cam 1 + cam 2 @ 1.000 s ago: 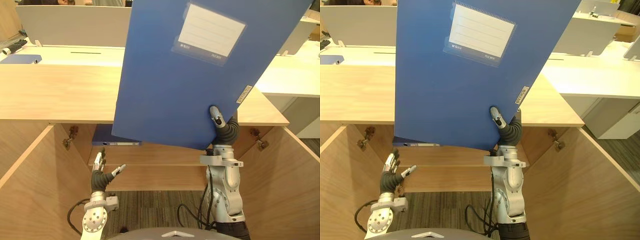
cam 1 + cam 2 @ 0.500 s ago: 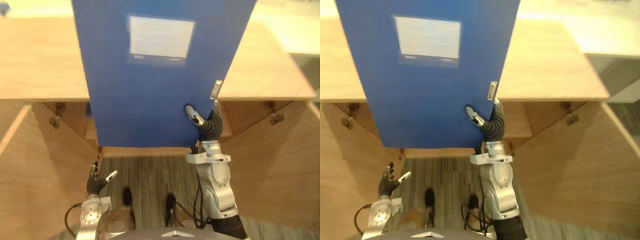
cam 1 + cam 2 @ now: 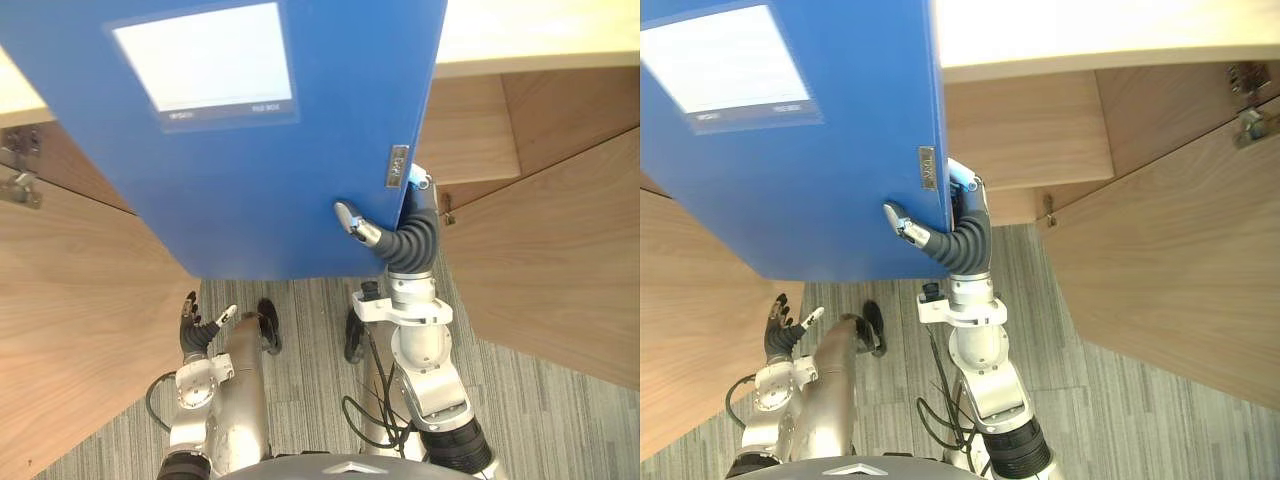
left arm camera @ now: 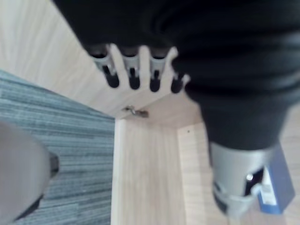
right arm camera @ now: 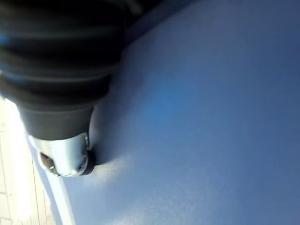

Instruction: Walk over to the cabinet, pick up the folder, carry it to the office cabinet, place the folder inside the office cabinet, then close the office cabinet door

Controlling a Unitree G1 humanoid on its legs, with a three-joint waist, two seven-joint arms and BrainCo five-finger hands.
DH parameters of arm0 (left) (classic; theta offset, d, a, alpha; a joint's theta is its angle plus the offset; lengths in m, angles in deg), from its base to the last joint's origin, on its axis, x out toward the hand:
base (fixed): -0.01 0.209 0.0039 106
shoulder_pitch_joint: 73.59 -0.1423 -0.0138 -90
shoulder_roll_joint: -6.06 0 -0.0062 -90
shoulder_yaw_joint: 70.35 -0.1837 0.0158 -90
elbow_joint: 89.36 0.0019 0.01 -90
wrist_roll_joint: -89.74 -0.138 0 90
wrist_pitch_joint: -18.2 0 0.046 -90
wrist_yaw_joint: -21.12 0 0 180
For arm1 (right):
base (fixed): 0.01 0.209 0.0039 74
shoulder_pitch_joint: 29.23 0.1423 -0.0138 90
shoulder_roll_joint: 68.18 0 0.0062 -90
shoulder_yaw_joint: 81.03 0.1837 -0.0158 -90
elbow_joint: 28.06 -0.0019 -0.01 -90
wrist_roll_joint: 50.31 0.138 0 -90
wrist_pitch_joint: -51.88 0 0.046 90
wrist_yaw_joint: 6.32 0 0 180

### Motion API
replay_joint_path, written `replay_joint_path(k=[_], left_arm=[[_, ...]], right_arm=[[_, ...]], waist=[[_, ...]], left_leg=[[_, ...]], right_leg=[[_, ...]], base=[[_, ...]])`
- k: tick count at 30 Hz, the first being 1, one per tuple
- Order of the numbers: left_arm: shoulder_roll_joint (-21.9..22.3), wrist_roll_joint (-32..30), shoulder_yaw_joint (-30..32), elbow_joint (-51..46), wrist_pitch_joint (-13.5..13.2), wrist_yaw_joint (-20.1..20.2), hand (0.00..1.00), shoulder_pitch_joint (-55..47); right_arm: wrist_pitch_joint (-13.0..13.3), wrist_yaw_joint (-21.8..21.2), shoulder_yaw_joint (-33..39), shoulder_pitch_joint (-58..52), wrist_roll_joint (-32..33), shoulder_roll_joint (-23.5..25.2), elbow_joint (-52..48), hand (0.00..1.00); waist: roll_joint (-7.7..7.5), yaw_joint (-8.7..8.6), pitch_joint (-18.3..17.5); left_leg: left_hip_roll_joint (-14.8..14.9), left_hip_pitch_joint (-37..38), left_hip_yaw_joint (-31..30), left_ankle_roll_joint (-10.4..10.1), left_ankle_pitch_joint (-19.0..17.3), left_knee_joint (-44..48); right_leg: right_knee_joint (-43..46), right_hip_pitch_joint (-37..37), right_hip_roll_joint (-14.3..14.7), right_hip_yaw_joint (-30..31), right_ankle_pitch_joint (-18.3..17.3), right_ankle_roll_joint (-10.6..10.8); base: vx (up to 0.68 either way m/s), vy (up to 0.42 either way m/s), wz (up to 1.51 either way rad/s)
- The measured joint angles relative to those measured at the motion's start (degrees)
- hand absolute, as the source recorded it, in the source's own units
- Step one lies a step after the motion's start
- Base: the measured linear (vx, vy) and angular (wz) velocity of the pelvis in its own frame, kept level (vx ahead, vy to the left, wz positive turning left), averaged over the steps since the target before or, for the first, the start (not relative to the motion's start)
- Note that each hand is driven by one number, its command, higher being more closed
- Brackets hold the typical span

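Note:
A large blue folder (image 3: 250,170) with a white label (image 3: 205,60) is held up close in front of me, leaning a little to the left. My right hand (image 3: 402,238) is shut on its lower right corner by the spine, thumb on the front face and fingers behind. The right wrist view has the folder's blue face (image 5: 211,117) right against the hand (image 5: 63,157). My left hand (image 3: 197,328) hangs low at the lower left with fingers (image 4: 132,75) straight, holding nothing. The open wooden cabinet (image 3: 1030,130) stands behind the folder.
The cabinet's open doors stand on both sides, left door (image 3: 80,300) and right door (image 3: 550,260), with grey striped carpet (image 3: 520,400) between them. Metal hinges (image 3: 1245,100) show on the door edges. Another blue item (image 4: 276,197) lies inside the cabinet.
The whole picture has tipped down toward the floor, so the camera has moved. The folder stays in my right hand and has swung from leaning right to leaning left. My left hand has stayed low.

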Motion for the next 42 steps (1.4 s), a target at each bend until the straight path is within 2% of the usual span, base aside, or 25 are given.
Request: replay_joint_path(k=[3, 6, 7, 14, 23, 25, 28, 30, 36, 38, 42], left_arm=[[1.08, -0.02, 0.2, -0.02, 0.0, -0.34, 0.0, 1.94], [1.6, -0.06, 0.13, -0.22, 0.02, -0.9, 0.0, 3.09], [1.61, -0.09, 0.2, -0.4, 0.01, -1.13, 0.0, 4.34], [1.57, -0.11, 1.02, -0.33, 0.12, -1.17, 0.0, 7.94], [1.33, -0.11, 2.6, 0.03, 0.04, -1.2, 0.0, 9.29], [1.12, -0.11, 2.95, -0.02, -0.21, -1.2, 0.0, 9.61], [0.1, -0.11, 3.37, -0.2, -0.59, -1.2, 0.0, 9.88], [-0.54, -0.11, 3.28, 0.26, -0.47, -1.17, 0.0, 10.35], [-0.73, -0.1, 3.26, 0.38, -0.47, -1.17, 0.0, 10.71], [-0.76, -0.06, 3.31, 0.31, -0.47, -1.12, 0.0, 10.71], [-0.8, -0.02, 3.34, 0.0, -0.47, -0.94, 0.0, 10.8]], right_arm=[[0.07, 1.02, 0.19, 2.22, -2.6, 0.28, 0.0, 1.0], [0.12, 1.99, 0.43, 3.13, -3.39, 0.33, 0.01, 1.0], [0.12, 2.93, 0.78, 4.07, -4.77, 0.28, 0.12, 1.0], [1.75, 3.07, 2.93, 7.31, -7.48, -0.02, 4.79, 1.0], [1.77, 3.05, 4.21, 7.59, -9.14, -0.94, 13.15, 1.0], [-2.93, 4.56, 7.98, 7.98, -8.64, 0.46, 17.98, 1.0], [-6.86, 5.66, 12.13, 7.83, -8.05, -0.26, 23.7, 1.0], [-7.62, 5.76, 12.88, 7.11, -7.91, -0.29, 24.93, 1.0], [-7.93, 5.48, 14.04, 7.7, -0.9, 0.5, 25.05, 1.0], [-7.22, 5.2, 14.91, 7.9, 4.79, 0.57, 25.05, 1.0], [-6.57, 4.51, 17.15, 8.79, 11.83, 0.69, 25.05, 1.0]], waist=[[1.07, 0.83, 1.26], [1.24, 1.03, 2.15], [1.41, 1.17, 3.48], [1.62, 1.22, 6.07], [1.62, 1.56, 6.18], [1.62, 1.62, 6.18], [1.61, 1.72, 6.18], [1.6, 1.57, 6.19], [1.6, 1.5, 6.19], [1.6, 1.59, 6.18], [1.6, 1.6, 6.15]], left_leg=[[1.24, -2.91, 0.13, 0.06, -2.54, 4.96], [1.33, -5.06, 0.12, 0.16, -3.51, 7.59], [1.81, -8.34, -0.2, 0.2, -4.21, 10.38], [2.22, -15.01, -1.47, -0.07, -4.64, 14.88], [2.24, -17.22, -1.79, -0.15, -4.38, 16.21], [2.43, -17.99, -2.05, -0.03, -4.57, 17.14], [3.04, -19.6, -2.15, 0.64, -5.32, 19.58], [3.22, -20.0, -2.24, 0.62, -5.81, 20.79], [3.62, -20.08, -2.41, 0.63, -6.58, 22.18], [3.62, -20.28, -2.66, 0.21, -6.75, 22.17], [3.61, -20.75, -3.06, 0.09, -6.59, 22.17]], right_leg=[[4.52, -3.29, 0.58, 1.13, -1.85, 0.03], [7.8, -5.95, 0.58, 2.05, -2.95, 0.4], [10.64, -9.37, 0.72, 2.31, -3.64, 0.19], [15.42, -15.67, 0.85, 2.39, -4.05, 0.16], [16.92, -17.91, 0.85, 2.45, -4.07, 0.02], [17.77, -18.55, 0.9, 2.37, -4.28, 0.0], [19.86, -20.06, 0.95, 2.45, -4.93, -0.1], [20.98, -20.56, 1.08, 2.58, -5.34, -0.06], [22.52, -20.78, 1.35, 2.79, -6.09, -0.2], [22.62, -20.88, 1.35, 2.64, -6.23, -0.42], [22.75, -21.18, 1.37, 2.38, -6.37, -0.7]], base=[[-0.03, 0.009, -0.15], [-0.07, -0.007, -0.05], [-0.11, -0.037, -0.04], [-0.11, -0.059, 0.02], [-0.09, -0.066, 0.01], [-0.08, -0.061, 0.01], [-0.06, -0.03, -0.05], [-0.05, -0.023, -0.08], [-0.06, -0.047, -0.01], [-0.06, -0.05, 0.03], [-0.04, -0.04, 0.02]])
